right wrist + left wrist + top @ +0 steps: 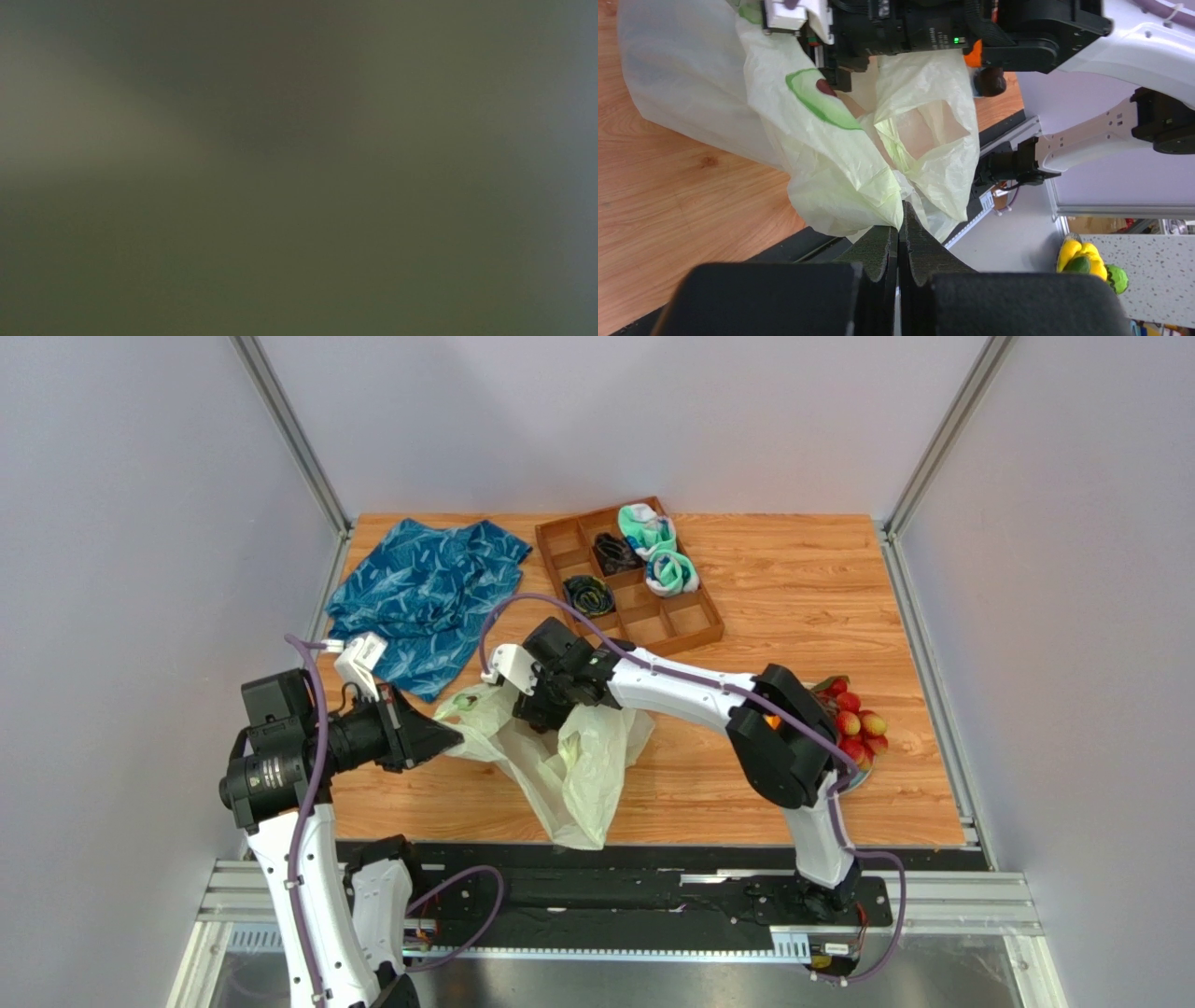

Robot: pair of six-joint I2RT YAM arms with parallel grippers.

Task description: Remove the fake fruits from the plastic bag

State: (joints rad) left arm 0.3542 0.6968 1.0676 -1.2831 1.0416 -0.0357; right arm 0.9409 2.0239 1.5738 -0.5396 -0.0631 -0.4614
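view: blurred olive-grey all over | darker smudge [281, 91] upper centre

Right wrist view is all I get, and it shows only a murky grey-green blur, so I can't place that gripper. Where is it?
Observer: From the top view, the right gripper is down at the mouth of the crinkly pale yellowish translucent plastic bag. The plastic hides its fingertips.
Operator: Is anything holding the bag?
Observer: Yes, the left gripper is shut on a bunched edge of it.
Operator: Any fruit outside the bag?
Observer: A pile of small red plastic fruits lies at the right edge of the wooden table.
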